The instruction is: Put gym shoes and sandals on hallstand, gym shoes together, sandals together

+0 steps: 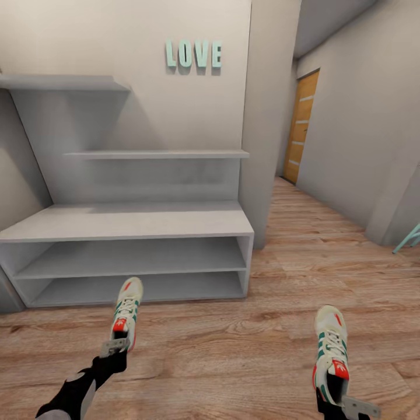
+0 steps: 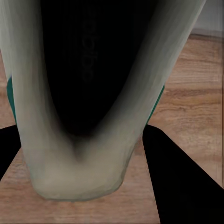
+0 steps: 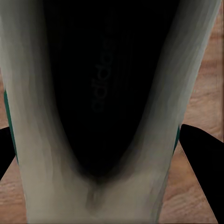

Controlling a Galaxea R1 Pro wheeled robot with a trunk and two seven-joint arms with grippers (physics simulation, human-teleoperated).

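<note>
At the heel of each gym shoe, your grippers are clamped: the left gripper (image 1: 114,348) grips the left gym shoe (image 1: 126,312) by its heel collar, and the right gripper (image 1: 344,405) likewise grips the right gym shoe (image 1: 331,353). Each wrist view looks into the dark shoe opening (image 2: 88,70), dark fingers (image 2: 179,182) flanking the heel, confirming both grasps. Both shoes are carried toes forward above the corridor floor (image 1: 233,350), well apart from each other. The hallstand (image 1: 128,224) stands directly ahead on the left, its two low compartments and flat top unoccupied. Judged step: carrying the sneakers to the rack. Your next move calls for advancing, then setting both shoes side by side on one surface, fully clear of the floor.
</note>
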